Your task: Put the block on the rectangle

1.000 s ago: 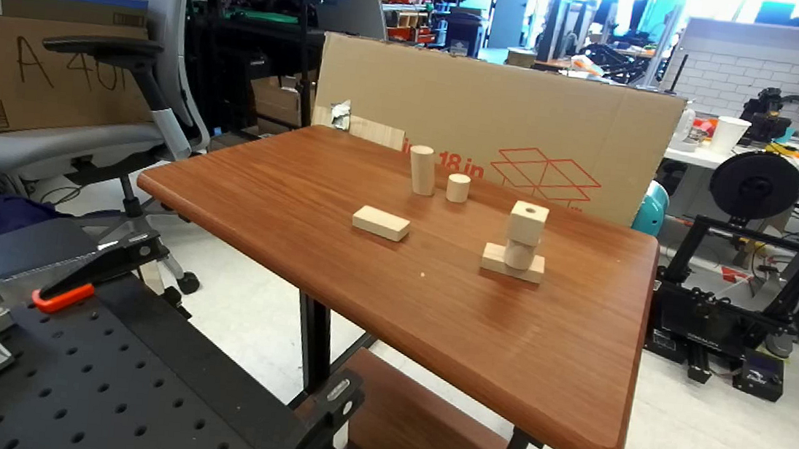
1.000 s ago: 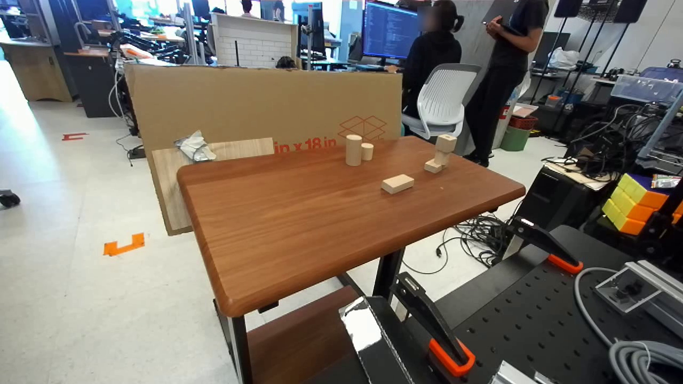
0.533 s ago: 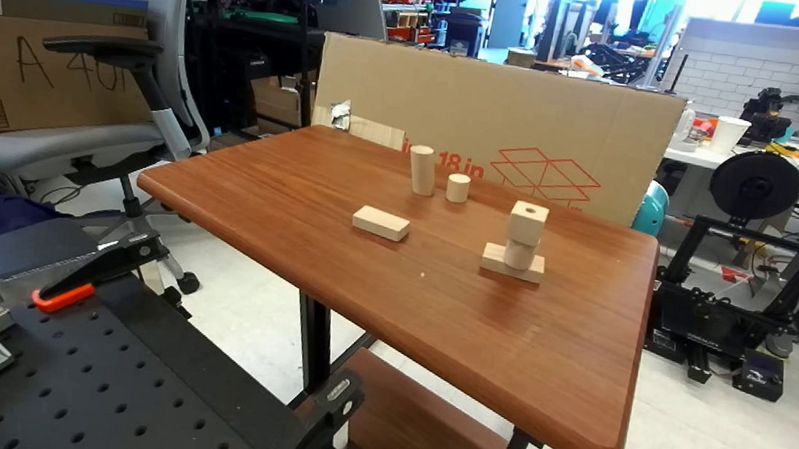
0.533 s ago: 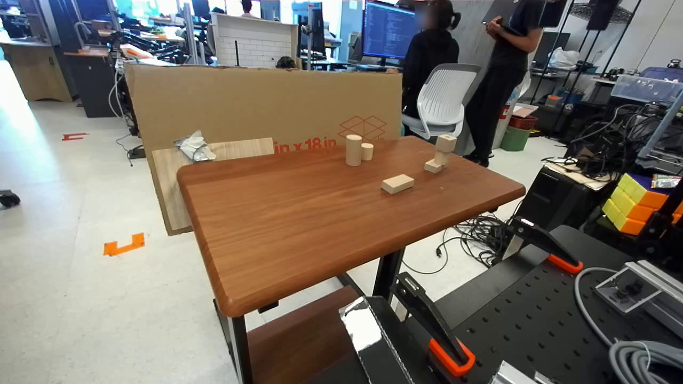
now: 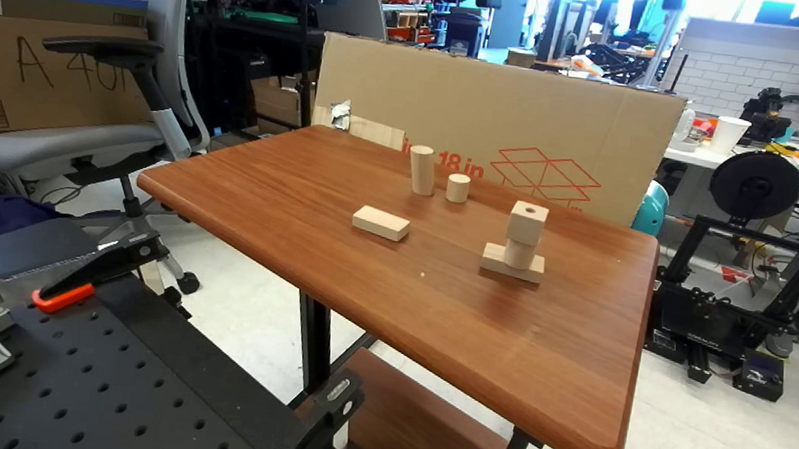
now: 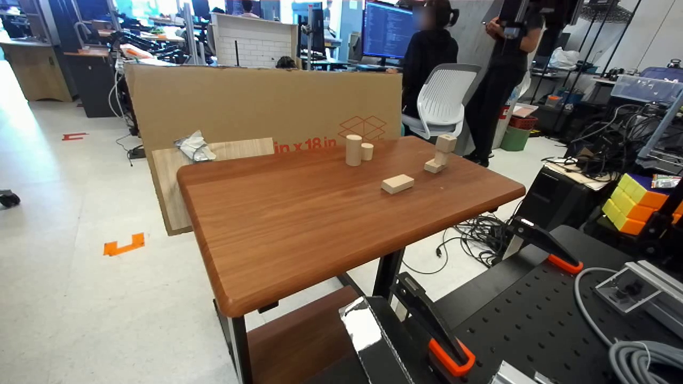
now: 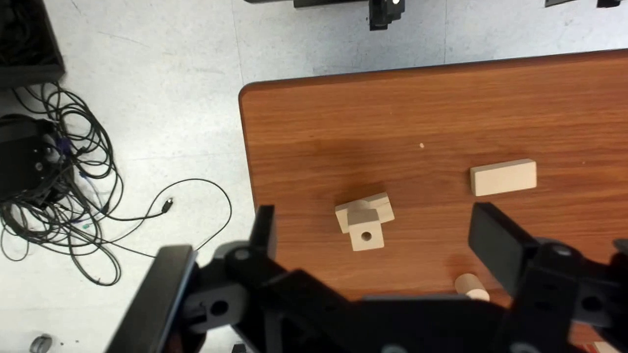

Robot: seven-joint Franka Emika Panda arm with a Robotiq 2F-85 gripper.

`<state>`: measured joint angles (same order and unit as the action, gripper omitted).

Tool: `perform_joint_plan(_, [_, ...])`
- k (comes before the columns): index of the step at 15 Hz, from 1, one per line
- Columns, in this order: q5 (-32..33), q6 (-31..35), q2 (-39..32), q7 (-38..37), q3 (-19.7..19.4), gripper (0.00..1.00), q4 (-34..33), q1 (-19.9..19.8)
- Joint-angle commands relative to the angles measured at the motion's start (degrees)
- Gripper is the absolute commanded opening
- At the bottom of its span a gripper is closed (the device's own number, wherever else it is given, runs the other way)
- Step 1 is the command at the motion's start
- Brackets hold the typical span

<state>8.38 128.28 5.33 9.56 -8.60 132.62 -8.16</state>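
Observation:
The block (image 5: 528,224) is a pale wooden cube with a hole in its top; it also shows in an exterior view (image 6: 446,143) and the wrist view (image 7: 365,228). It sits on a short cylinder (image 5: 519,256), which stands on a flat slab (image 5: 493,261). A separate flat slab, the rectangle (image 5: 380,223), lies bare on the table; it also shows in an exterior view (image 6: 397,184) and the wrist view (image 7: 504,178). Which slab is meant cannot be told. My gripper (image 7: 375,220) is open and empty, high above the stack; its fingertips hang at the top of both exterior views.
A tall cylinder (image 5: 422,171) and a short cylinder (image 5: 457,188) stand near the back of the wooden table (image 5: 285,191). A cardboard sheet (image 5: 499,102) rises behind the table's far edge. A black perforated bench (image 6: 533,320) with clamps is at the front.
My gripper's fingertips have come into view at the top of an exterior view. In both exterior views together they show lower or further left than before. The wooden pieces have not moved.

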Motion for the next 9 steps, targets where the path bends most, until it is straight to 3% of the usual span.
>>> perform_joint_plan(1, [-1.11,2.06,-6.22,2.69,-0.30,1.00,-4.30,-0.05])
perform_joint_plan(9, [-3.10,6.93,-14.65,3.67,0.78,1.00,-6.85,-0.52])
